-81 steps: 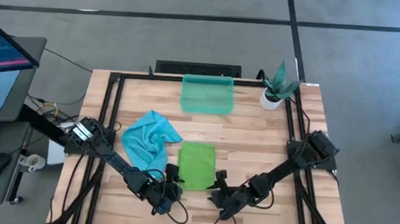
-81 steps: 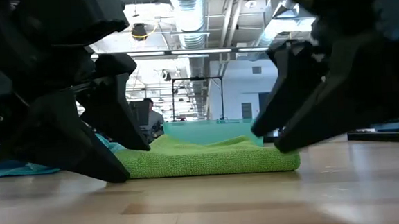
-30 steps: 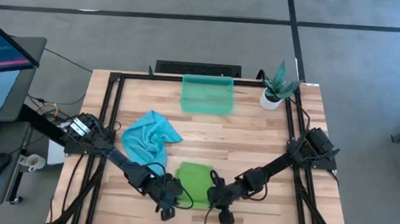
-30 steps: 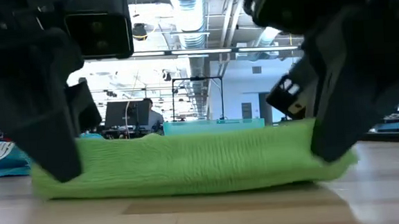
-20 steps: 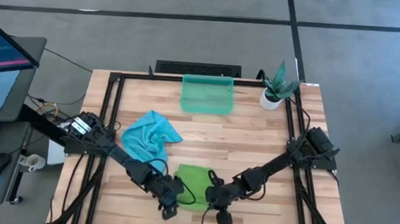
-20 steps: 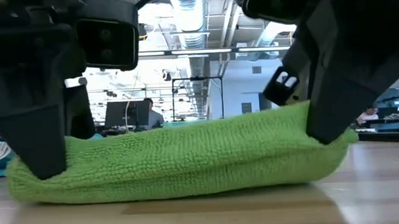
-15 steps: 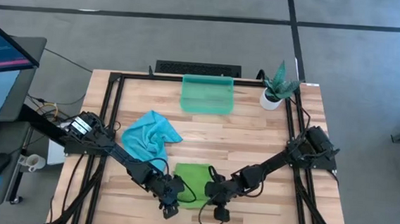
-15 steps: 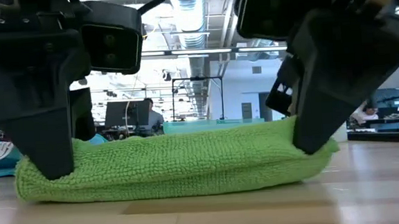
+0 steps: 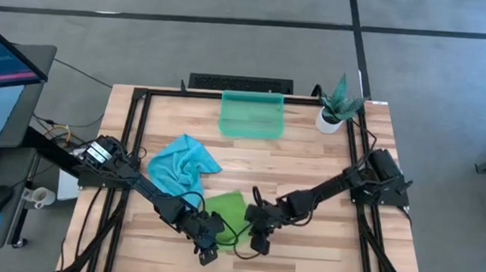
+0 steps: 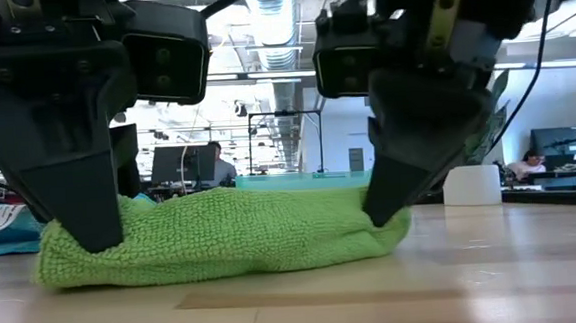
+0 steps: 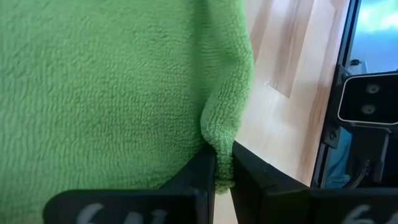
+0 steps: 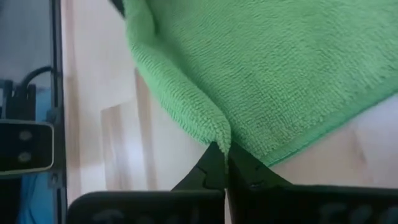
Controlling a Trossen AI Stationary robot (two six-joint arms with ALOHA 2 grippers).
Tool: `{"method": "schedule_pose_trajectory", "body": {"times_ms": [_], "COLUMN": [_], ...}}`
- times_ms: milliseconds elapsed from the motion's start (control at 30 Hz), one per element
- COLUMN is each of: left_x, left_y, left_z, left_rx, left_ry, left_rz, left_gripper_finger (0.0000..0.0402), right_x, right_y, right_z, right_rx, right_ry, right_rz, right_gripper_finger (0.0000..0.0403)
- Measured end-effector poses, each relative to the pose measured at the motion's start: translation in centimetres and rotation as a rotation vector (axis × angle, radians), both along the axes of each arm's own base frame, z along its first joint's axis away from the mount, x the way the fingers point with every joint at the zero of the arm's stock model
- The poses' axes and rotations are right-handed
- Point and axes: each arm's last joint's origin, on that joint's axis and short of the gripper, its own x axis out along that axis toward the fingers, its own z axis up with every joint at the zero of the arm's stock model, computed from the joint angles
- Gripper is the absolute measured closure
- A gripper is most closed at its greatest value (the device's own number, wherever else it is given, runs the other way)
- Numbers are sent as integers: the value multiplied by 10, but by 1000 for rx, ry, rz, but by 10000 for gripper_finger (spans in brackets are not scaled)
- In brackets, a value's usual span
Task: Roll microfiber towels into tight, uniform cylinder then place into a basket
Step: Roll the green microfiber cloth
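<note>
Now right pincer (image 9: 256,232) shifted leftward, bunching green towel (image 9: 225,210) narrower.

Both arms' bodies hide the green towel (image 9: 226,210)'s near edge (seen from above).

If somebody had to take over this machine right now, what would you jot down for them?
Left gripper: shut on the green towel's near corner, low over the table's front.
Right gripper: shut on the green towel's other near corner, beside the left one.
Green towel: folded, near edge lifted and bunched; not a cylinder yet.
Blue towel: crumpled on the table beside the green towel, untouched.
Basket: at the table's far edge, nothing in it.
Done: both near corners gripped, roll only just started.
Left: finish rolling the green towel, put it in the basket, then do the blue towel.
</note>
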Motion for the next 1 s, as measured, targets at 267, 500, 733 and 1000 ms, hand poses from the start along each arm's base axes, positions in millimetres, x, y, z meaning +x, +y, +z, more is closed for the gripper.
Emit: {"method": "schedule_pose_trajectory", "body": {"times_ms": [267,500,733,1000], "left_x": [-4,-14,-19,-26], "left_y": [-1,-5,-10,-20], "left_z": [-2,-4,-5,2], "left_rx": [123,255,270,183], "left_ry": [-34,-16,-15,6], "left_rz": [-34,-5,-19,-45], "left_gripper_finger": [378,378,378,378], "right_x": [1,2,2,-3], "right_y": [-2,-3,-3,26], "right_z": [0,1,1,11], "right_rx": [23,63,102,136], "right_ry": [10,31,58,33], "right_rz": [-12,-34,-96,-17], "right_gripper_finger": [397,390,395,398]}}
